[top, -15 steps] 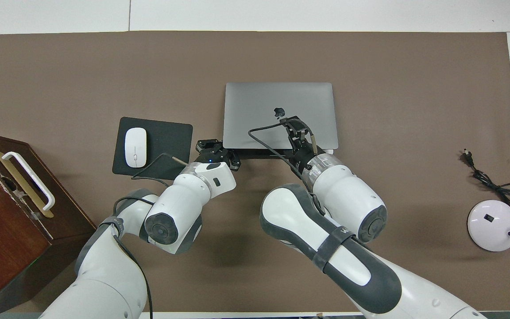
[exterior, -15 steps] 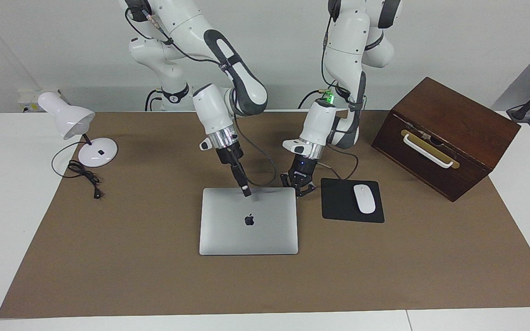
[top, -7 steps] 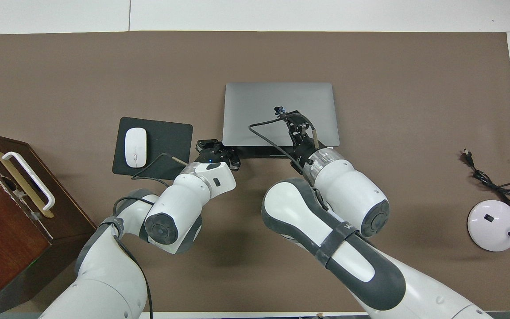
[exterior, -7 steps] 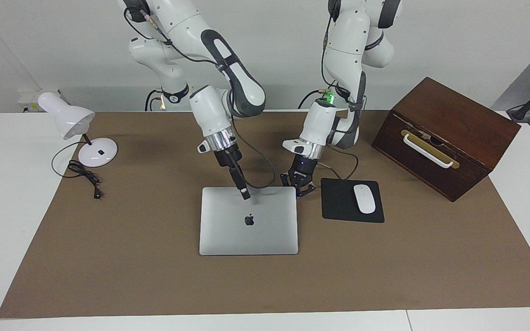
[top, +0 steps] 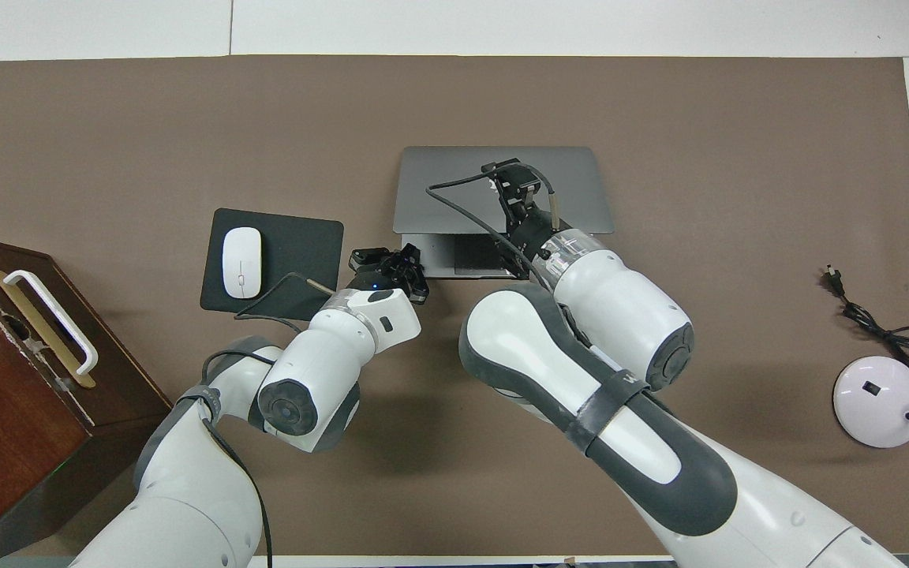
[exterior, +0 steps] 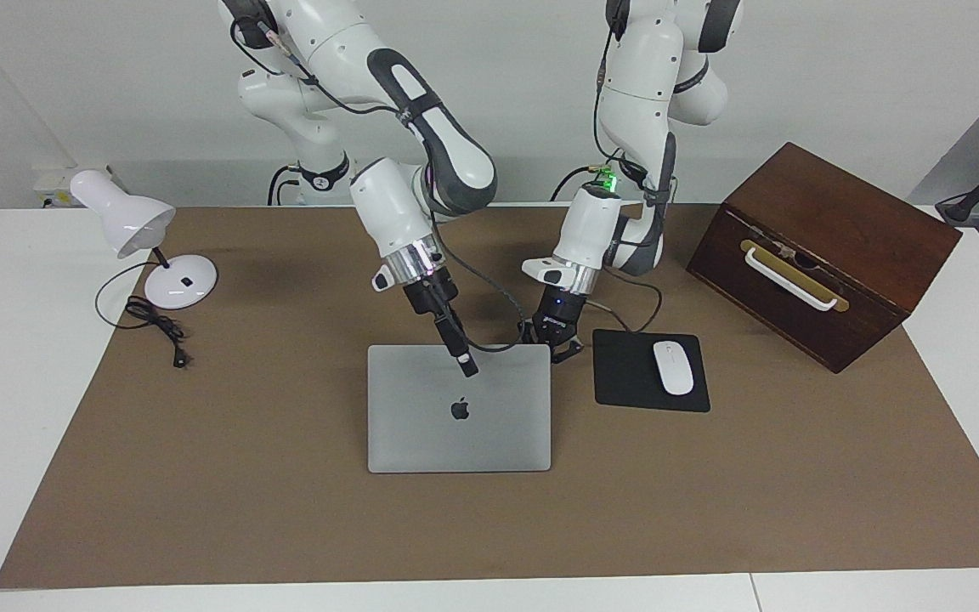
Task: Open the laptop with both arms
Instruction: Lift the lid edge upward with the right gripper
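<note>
Left claw: your left gripper (exterior: 554,347) is closed with its fingertips together, gripping nothing that shows, low at the corner of the laptop nearest the left arm's base.
Why there: you likely have it pinning the base down while the lid rises.
Right claw: your right gripper (exterior: 468,365) is at the raised lid's edge; I cannot tell you how its fingers stand.
Why there: it seems set to lift the lid away from the robots.
Laptop: the thin silver-grey metal laptop (exterior: 459,421) sits mid-way along the brown mat (exterior: 285,510), partly open; the overhead view shows a strip of base and trackpad (top: 480,254).
Arm poses: your left arm drops steeply, gripper tilted well off vertical; your right arm slants in from its base, forearm angled down over the laptop.
Beside: the black mouse pad (exterior: 625,378) with white mouse (exterior: 673,366) lies just toward the left arm's end.
</note>
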